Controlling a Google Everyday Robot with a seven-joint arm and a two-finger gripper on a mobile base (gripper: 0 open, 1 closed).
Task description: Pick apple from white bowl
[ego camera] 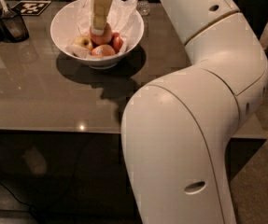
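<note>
The white bowl (63, 29), lined with crinkled white paper, stands at the back left of the grey table. The apple (102, 35), large, round and red-orange, lies in the middle of the bowl above the other fruit. My gripper (99, 27) reaches down at a slant above the bowl, and its beige tip is high above the apple. A smaller yellow-green apple (83, 42), a darker red apple (117, 42) and an orange-red fruit (103, 51) lie around it.
A small dark cup with a utensil (13, 26) stands at the far left, with a black-and-white marker tag (31, 7) behind it. A small clear glass (144, 7) stands behind the bowl. My white arm (194, 125) fills the right half of the view and hides the table there.
</note>
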